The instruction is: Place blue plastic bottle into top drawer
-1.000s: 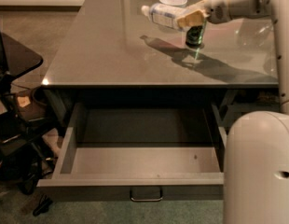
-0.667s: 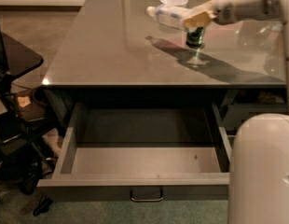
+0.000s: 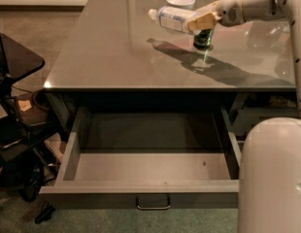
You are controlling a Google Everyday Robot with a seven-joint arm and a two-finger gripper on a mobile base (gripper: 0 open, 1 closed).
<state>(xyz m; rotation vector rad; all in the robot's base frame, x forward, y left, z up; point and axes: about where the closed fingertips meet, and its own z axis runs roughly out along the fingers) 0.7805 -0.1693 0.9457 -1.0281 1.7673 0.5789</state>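
Fingers clamped, your gripper (image 3: 201, 21) holds the blue plastic bottle (image 3: 171, 18) (sideways) above the desk (image 3: 116, 47), ready for the open top drawer (image 3: 116, 189).

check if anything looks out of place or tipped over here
Nothing spilled or damaged. The blue plastic bottle is tilted sideways only because the gripper holds it above the desk, beside the green can. The top drawer stands open.

There is one blue plastic bottle (image 3: 170, 17), one green can (image 3: 203, 38), one white bowl (image 3: 180, 0) and one desk (image 3: 107, 57). One top drawer (image 3: 141, 187) stands open, with one loop handle (image 3: 153, 204) on its front. One gripper (image 3: 199, 22) hangs above the desk's far right part, clasping the bottle.
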